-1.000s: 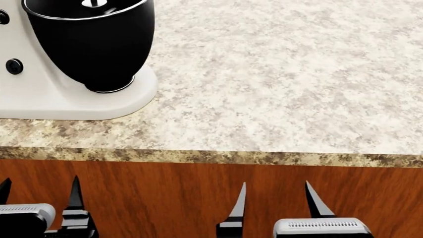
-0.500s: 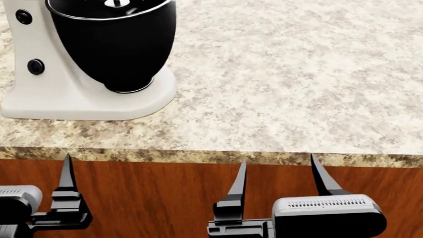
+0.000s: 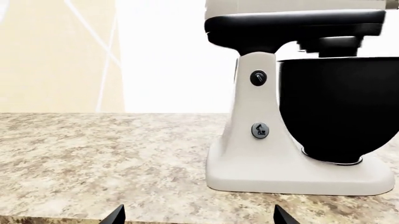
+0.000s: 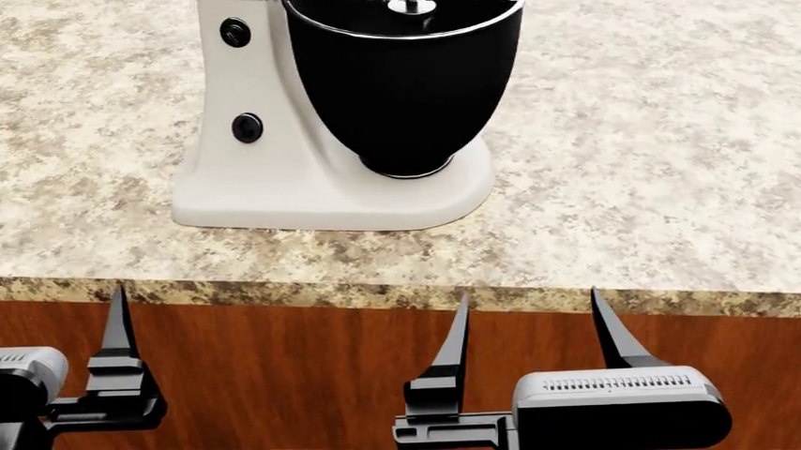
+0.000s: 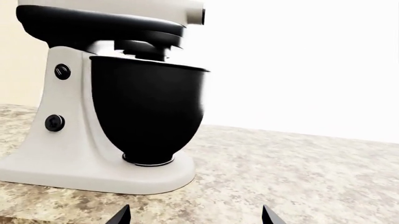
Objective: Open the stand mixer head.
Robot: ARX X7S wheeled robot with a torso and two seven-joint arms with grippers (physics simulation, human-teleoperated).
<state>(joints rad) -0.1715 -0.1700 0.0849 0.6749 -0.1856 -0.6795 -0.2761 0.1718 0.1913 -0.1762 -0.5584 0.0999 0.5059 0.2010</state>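
Observation:
The white stand mixer stands on the speckled counter. Its head, a white shell over a black underside, lies level over the glossy black bowl. The head also shows in the right wrist view but is cut off at the top of the head view. The white column carries two black knobs. My left gripper is open and empty, below and in front of the counter edge. My right gripper is open and empty there too, to the right of the mixer.
The counter's front edge runs across the head view above a brown wooden cabinet front. Both grippers hang in front of that cabinet. Bare counter lies on both sides of the mixer base.
The head view has shifted left, so the mixer has gone from the far left to the middle. Both grippers have risen slightly and stay open.

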